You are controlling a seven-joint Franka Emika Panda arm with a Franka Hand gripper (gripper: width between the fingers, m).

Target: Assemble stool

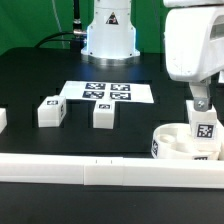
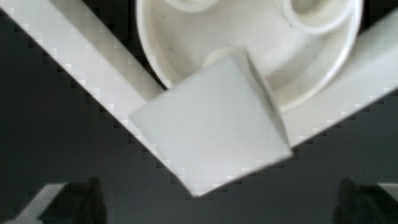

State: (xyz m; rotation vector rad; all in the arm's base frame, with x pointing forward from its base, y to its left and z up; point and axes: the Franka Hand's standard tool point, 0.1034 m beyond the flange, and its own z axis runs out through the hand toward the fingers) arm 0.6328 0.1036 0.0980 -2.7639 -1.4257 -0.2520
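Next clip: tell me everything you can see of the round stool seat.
The seat is a white, plastic-looking round disc with a raised rim and rounded sockets, and it has a black-and-white tag on its side wall. It lies flat, sockets up, at the exterior view's right, in the corner of the white rails. One blocky leg stands upright on it, apparently in a socket. The open gripper hangs just above.

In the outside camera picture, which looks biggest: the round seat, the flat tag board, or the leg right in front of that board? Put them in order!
Marker board and seat: about alike. The seat sits nearer and is partly hidden, so I won't rank them.
Leg: clearly smallest.
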